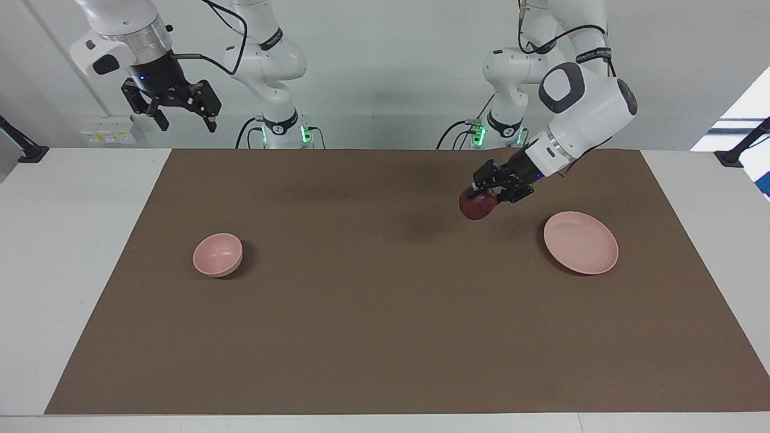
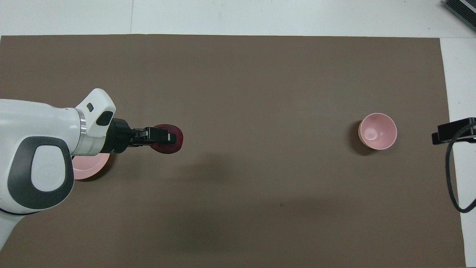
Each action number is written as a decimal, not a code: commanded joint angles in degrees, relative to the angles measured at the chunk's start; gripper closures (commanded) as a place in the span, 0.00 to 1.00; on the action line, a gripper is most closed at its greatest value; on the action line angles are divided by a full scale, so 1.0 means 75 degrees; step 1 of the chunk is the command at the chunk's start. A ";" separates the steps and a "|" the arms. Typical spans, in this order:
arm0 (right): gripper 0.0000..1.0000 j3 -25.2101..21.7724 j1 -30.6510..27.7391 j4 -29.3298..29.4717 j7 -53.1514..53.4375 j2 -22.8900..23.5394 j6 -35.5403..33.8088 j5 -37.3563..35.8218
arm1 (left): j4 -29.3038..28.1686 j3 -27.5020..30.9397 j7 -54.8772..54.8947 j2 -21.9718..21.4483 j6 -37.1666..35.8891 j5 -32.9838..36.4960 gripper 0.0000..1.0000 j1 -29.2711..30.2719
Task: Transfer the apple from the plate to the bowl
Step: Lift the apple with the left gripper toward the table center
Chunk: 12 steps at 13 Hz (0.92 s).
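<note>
The dark red apple (image 1: 477, 204) (image 2: 169, 142) hangs in the air over the brown mat, between plate and bowl, with my left gripper (image 1: 485, 193) (image 2: 163, 137) shut on it. The flat pink plate (image 1: 580, 242) (image 2: 91, 165) lies bare at the left arm's end of the table; the arm hides most of it in the overhead view. The small deep pink bowl (image 1: 218, 255) (image 2: 378, 131) stands with nothing in it toward the right arm's end. My right gripper (image 1: 184, 116) waits open, raised high above the table edge at its own end; only a dark part of the right gripper (image 2: 453, 131) shows at the overhead view's side.
A brown mat (image 1: 397, 337) covers most of the white table (image 1: 72, 240). A black cable (image 2: 452, 178) loops at the right arm's end of the table. A dark object (image 2: 461, 9) sits at the table's corner farthest from the robots.
</note>
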 commanded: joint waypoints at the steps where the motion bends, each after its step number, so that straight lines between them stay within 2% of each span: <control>1: 0.00 -0.0039 0.0030 -0.0173 -0.0013 -0.0138 0.0134 -0.0098 | 0.0286 -0.0257 -0.0387 -0.0012 -0.0111 -0.0123 1.00 -0.0055; 4: 0.00 -0.0039 0.0018 -0.0173 -0.0013 -0.0138 0.0134 -0.0098 | 0.0474 -0.0633 -0.0846 0.0046 -0.0064 -0.0123 1.00 -0.0078; 8: 0.00 -0.0039 0.0030 -0.0173 -0.0013 -0.0150 0.0134 -0.0098 | 0.0486 -0.0727 -0.0858 0.0011 -0.0111 -0.0661 1.00 -0.0078; 12: 0.00 -0.0063 -0.0063 -0.0150 -0.0093 -0.0103 0.0192 -0.0098 | 0.0486 -0.0926 -0.0834 0.0000 0.0075 -0.1948 1.00 -0.0102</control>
